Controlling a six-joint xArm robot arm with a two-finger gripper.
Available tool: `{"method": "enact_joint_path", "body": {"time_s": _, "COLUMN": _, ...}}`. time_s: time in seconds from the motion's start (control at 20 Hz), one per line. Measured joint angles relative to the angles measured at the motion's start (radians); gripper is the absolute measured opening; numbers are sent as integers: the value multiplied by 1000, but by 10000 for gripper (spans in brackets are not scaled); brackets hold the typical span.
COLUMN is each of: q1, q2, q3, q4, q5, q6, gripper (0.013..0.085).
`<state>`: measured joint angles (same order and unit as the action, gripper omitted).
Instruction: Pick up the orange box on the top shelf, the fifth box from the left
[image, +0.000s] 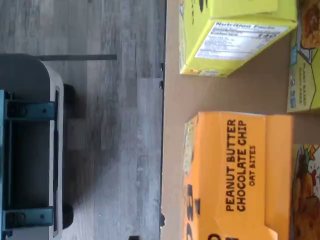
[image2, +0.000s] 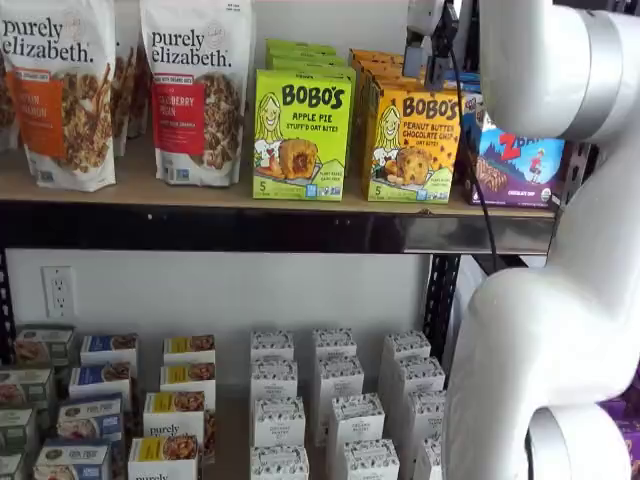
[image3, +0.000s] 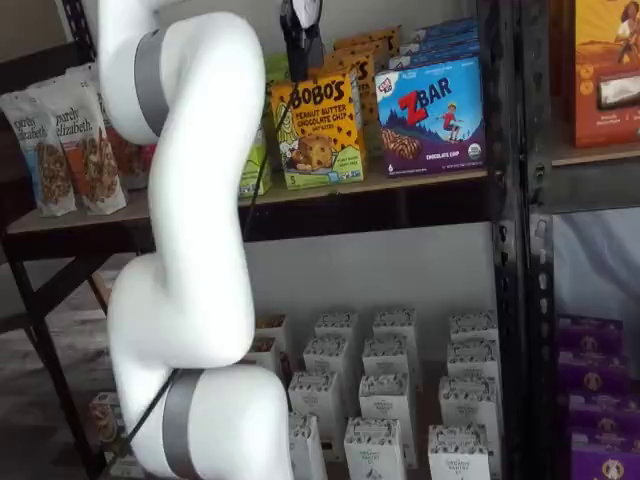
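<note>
Approach step: the gripper hovers just above the orange box, jaws apparently released and empty; next, lower to straddle its top.

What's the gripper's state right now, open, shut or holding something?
Gripper: open, holding nothing, hanging above the orange box on the top shelf.

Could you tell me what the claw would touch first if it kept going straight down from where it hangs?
Probably the top of the orange box; the claw hangs just above it, though depth is unclear.
</note>
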<state>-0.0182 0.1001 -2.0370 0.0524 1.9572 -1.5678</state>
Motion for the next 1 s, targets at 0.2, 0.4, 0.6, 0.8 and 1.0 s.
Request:
{"method": "enact_joint_path", "body": {"time_s": 0.2, "q1": -4, "q2": 9, "q3": 1, "q4": -5, "q5": -2, "q6": -6, "gripper": 850}}
{"method": "enact_joint_path", "body": {"time_s": 0.4, "q1": -10, "q2": 18, "q3": 2, "q4": -4, "q5": -3, "q6": -11, "gripper": 850}}
{"method": "enact_joint_path", "body": {"time_s": 0.6, "q1": -13, "q2": 21, "q3": 14, "q4": -10, "q5": -11, "q6": -17, "gripper": 850}}
{"method": "enact_joint_path", "body": {"time_s": 0.8, "q1": -16, "q2": 22, "q3": 32, "q4": -16, "q5": -11, "q6": -22, "gripper": 850}}
{"method": "enact_joint_path", "body": {"time_s": 1.0, "q1": -24, "q2": 12, "q3": 61, "q4": -14, "q5": -18, "q6": -30, "gripper": 850}}
